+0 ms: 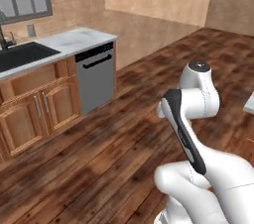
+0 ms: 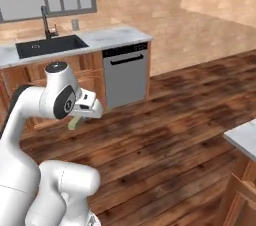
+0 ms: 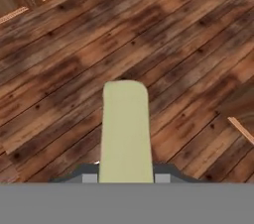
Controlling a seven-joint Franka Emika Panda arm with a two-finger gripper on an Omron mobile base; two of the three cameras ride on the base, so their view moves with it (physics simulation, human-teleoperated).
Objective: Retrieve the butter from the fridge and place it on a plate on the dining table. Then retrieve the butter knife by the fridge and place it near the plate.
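One stick of butter (image 3: 125,131) is in the gripper (image 3: 124,177), which is closed snugly on it, one finger on each long side. In the hand view the pale yellow stick pokes out from the fingers toward 12 o'clock, over the dark wood floor (image 3: 59,49). In the right base view a bit of the butter (image 2: 75,123) peeks out under the hand, at about 9 o'clock in the picture. The arm is folded in close to the robot's body, most likely so the butter rides safe and does not bump anything while the base drives. The grip is on the sides, so the free end can be set down first. A counter with a black sink (image 2: 50,46) and a grey dishwasher (image 2: 126,74) sits at about 11 o'clock in the right base view. A marble corner (image 2: 244,139) shows at 3 o'clock there; I cannot tell if it is the dining table. The butter is not yet on a plate, and the knife step comes after.
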